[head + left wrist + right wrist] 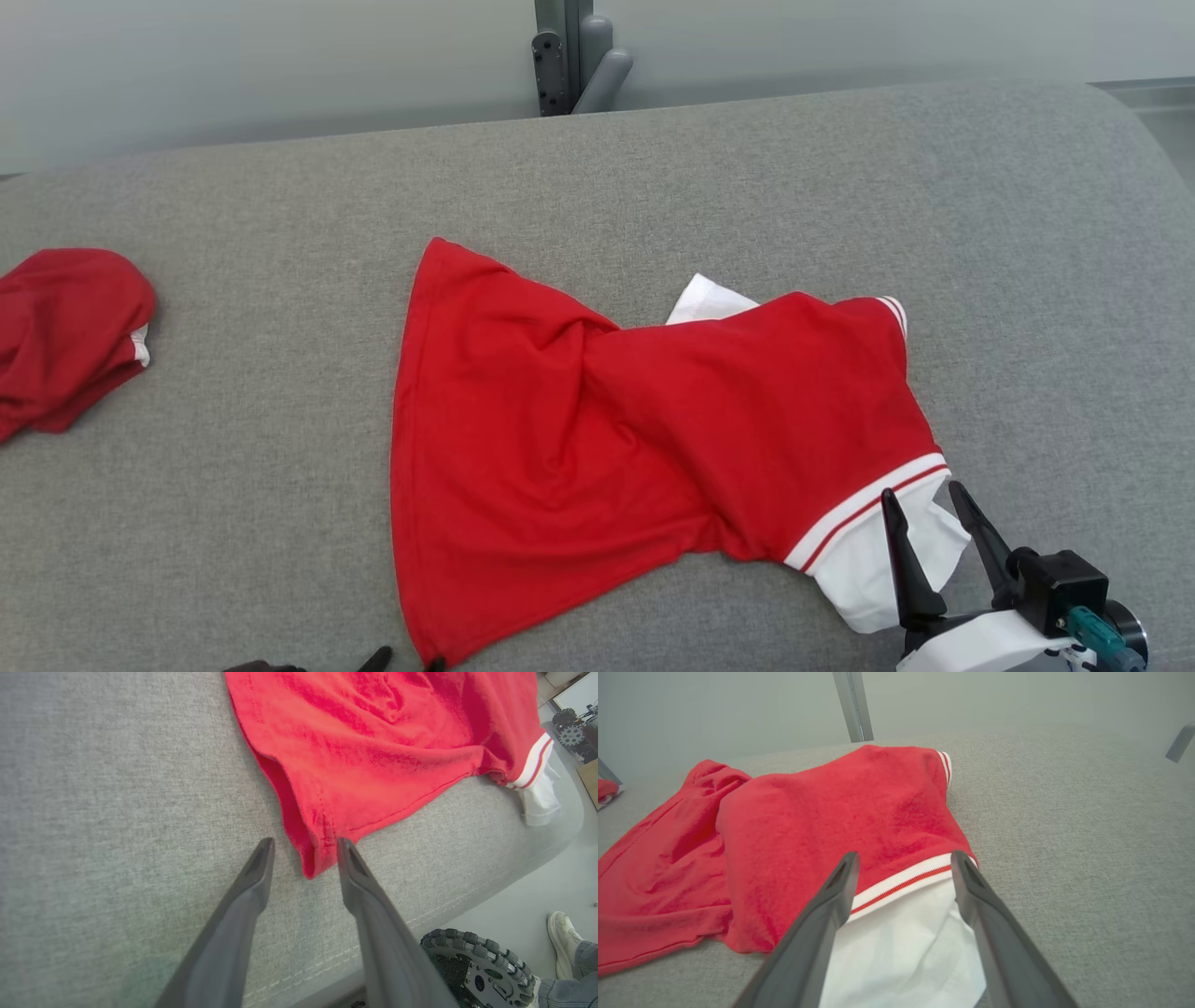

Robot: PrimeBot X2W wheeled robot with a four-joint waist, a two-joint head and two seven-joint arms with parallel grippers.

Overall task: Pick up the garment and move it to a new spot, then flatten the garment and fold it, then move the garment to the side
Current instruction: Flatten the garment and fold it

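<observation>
Head view: red garment (579, 439) lies on the grey fabric-covered desk (233, 485), from the middle toward the right edge. Its lower hem corner reaches the near edge. It is not flat: a twist runs through the middle, and white fabric with striped trim pokes out at the near right end. A second red garment (65, 336) sits bunched at the left edge, well apart.

Step, as judged: spreading. The garment looks placed but not yet flattened, and no fold has begun.

Left pincer (303, 847): jaws partly apart at the near edge. The hem corner lies between the tips, and one tip looks to touch the cloth. Nothing is clamped.

Right pincer (920, 492): jaws spread as wide as they go, straddling the white fabric below the striped trim. Not gripping.

Next move likely calls for the left pincer to let go of the hem corner and back away to the left, while the right stays open.

Person's shoe (563, 933) on the floor off the near edge.
</observation>
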